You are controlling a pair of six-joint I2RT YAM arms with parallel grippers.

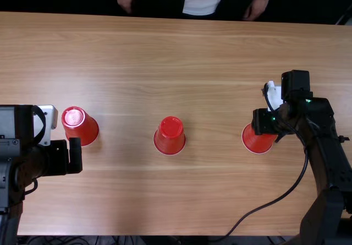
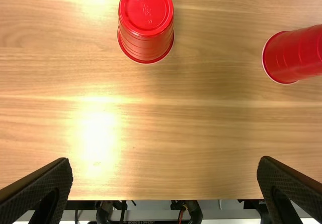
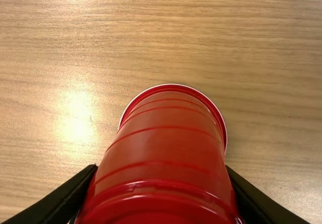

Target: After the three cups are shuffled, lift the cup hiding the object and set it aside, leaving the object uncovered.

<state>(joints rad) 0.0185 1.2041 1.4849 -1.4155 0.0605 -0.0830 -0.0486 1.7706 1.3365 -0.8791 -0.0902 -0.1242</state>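
right cup (image 1: 257, 140): red, upside down, on the right part of the table (image 1: 176, 63); sits between the right fingers (image 1: 259, 117).
right cup contact: in the right wrist view the cup (image 3: 166, 153) has one finger pressed to each side of its wall, near the closed base.
right cup rim: looks down on the table or barely off it, hard to tell from these angles.
right fingers (image 3: 65, 201): closed onto the right cup, spread only as far as the cup's width.
middle cup (image 1: 169, 136): red, upside down, near the table's centre, well apart from the right cup, nothing between them.
left cup (image 1: 78, 125): red, upside down, well apart from the middle cup, just beside the left fingers (image 1: 74, 156).
left fingers (image 2: 45, 189): spread wide, holding nothing, touching nothing, above the table's left part.
left wrist view: left cup (image 2: 146, 22) straight ahead of the fingers, middle cup (image 2: 294, 53) off to the side.
cable (image 1: 275, 201): black, runs from the right arm (image 1: 324, 162) across the table's near edge, apart from all cups.
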